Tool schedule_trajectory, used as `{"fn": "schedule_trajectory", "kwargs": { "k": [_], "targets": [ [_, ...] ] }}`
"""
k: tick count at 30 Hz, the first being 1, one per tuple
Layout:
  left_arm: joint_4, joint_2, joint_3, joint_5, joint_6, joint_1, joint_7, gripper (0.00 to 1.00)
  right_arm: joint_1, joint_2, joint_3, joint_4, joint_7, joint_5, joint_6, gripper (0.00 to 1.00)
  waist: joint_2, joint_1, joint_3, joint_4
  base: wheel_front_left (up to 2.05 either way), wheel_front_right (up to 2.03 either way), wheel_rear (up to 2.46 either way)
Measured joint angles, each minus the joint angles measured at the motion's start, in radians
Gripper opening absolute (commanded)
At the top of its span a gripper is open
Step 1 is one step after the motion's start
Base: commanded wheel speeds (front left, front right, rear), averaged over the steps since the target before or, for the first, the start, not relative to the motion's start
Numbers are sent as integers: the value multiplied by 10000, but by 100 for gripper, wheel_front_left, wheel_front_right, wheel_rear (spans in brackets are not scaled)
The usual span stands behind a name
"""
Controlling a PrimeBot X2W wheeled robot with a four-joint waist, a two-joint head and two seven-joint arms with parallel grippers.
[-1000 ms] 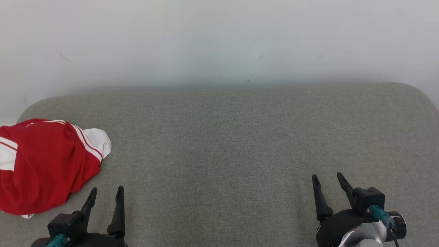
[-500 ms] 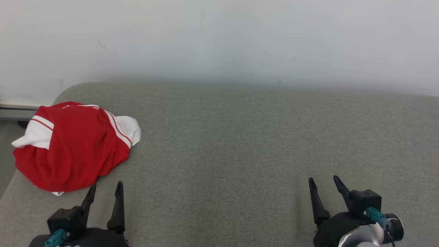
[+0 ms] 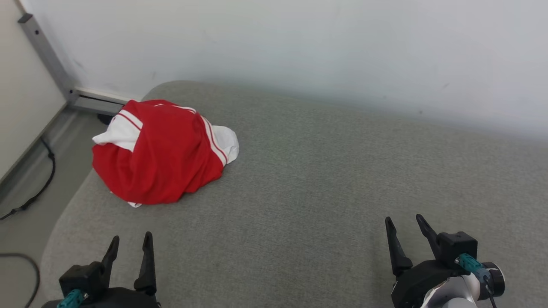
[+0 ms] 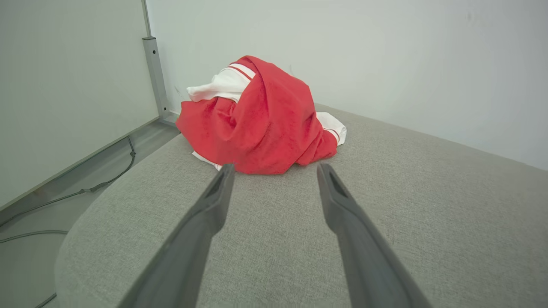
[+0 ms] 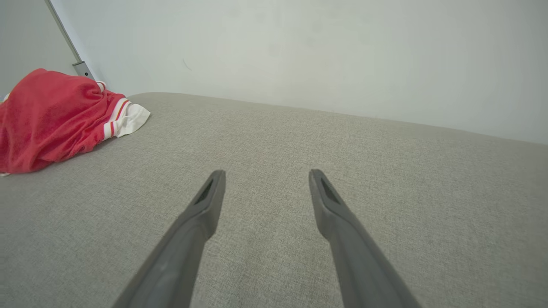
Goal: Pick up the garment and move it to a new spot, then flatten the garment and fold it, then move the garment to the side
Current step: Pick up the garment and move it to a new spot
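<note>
Red-and-white garment [image 3: 165, 158], crumpled in a heap at the far-left corner of the grey fabric counter [image 3: 325, 184], close against its left edge. Left pincer [image 3: 132, 236] and right pincer [image 3: 404, 218], both released and holding nothing, hover at the near side. The left points toward the heap; the right is well apart from it. Risk: a shallow pinch may take one layer only, so the heap could trail or slip over the rounded left edge onto the floor [image 3: 25, 205], where a cable [image 3: 40, 188] lies. Open room: the centre and right of the counter, bounded on the far side by the wall [image 3: 299, 51].
</note>
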Motion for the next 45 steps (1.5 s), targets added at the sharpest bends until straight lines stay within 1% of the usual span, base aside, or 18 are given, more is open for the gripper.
{"fn": "schedule_trajectory", "kwargs": {
  "k": [4, 9, 13, 15, 19, 20, 25, 28, 31, 34, 38, 40, 43, 45],
  "targets": [
    [52, -127, -86, -94, -4, -64, 180, 100, 171, -48, -75, -113, 21, -2, 0, 100, 0, 0, 63, 575, 0, 0, 0],
    [263, -259, 109, -495, -2, -410, 529, 100, 149, -59, -31, -370, 115, -75, 0, 100, 0, 0, 207, 1138, 0, 0, 0],
    [437, -203, 73, -523, -107, -851, 853, 100, 142, -113, 63, -589, 217, -265, 0, 100, 0, 0, 472, 1326, 0, 0, 0],
    [583, -199, 31, -581, -272, -1136, 1066, 100, 142, -192, 113, -740, 328, -314, 0, 100, 0, 0, 639, 1355, 0, 0, 0],
    [1037, -194, 81, -763, -389, -1937, 1507, 100, 133, -389, 203, -1108, 541, -491, 0, 100, 1, 1, 999, 1339, 0, 0, 0],
    [1154, -186, 157, -828, -453, -2183, 1634, 100, 120, -437, 247, -1229, 602, -546, 0, 100, 0, 1, 1098, 1318, 0, 0, 0],
    [1684, 102, 514, -1162, -476, -3154, 2201, 100, -27, -639, 497, -2008, 918, -815, 0, 100, 0, 1, 1598, 1074, 0, 0, 0],
    [2015, 234, 570, -1239, -617, -3591, 2575, 100, -78, -895, 552, -2512, 1135, -1099, 0, 100, 1, 1, 1892, 815, 0, 0, 0],
    [2163, 242, 681, -1287, -614, -4017, 2786, 100, -82, -1177, 533, -2940, 1361, -1216, 0, 100, 0, 1, 2211, 521, 0, 0, 0],
    [2499, 332, 759, -1289, -510, -4325, 3116, 100, -96, -1308, 537, -3338, 1553, -1269, 0, 100, 1, 2, 2550, 204, 0, 0, 0],
    [2982, 506, 1057, -1281, -148, -4533, 3373, 100, -281, -1438, 525, -3743, 1804, -1352, 0, 100, 1, 2, 3030, -204, 0, 0, 0],
    [3162, 577, 1151, -1233, -42, -4681, 3432, 100, -335, -1509, 472, -3906, 1887, -1352, 0, 100, 1, 1, 3274, -394, 0, 0, 0],
    [3503, 529, 1252, -1145, 92, -5106, 3509, 100, -361, -1641, 355, -4109, 2059, -1352, 0, 100, 1, 1, 3733, -716, 0, 0, 0],
    [3743, 495, 1306, -1126, 104, -5330, 3521, 100, -388, -1712, 230, -4188, 2130, -1352, 0, 100, 1, 1, 3933, -838, 0, 0, 0]
  ]
}}
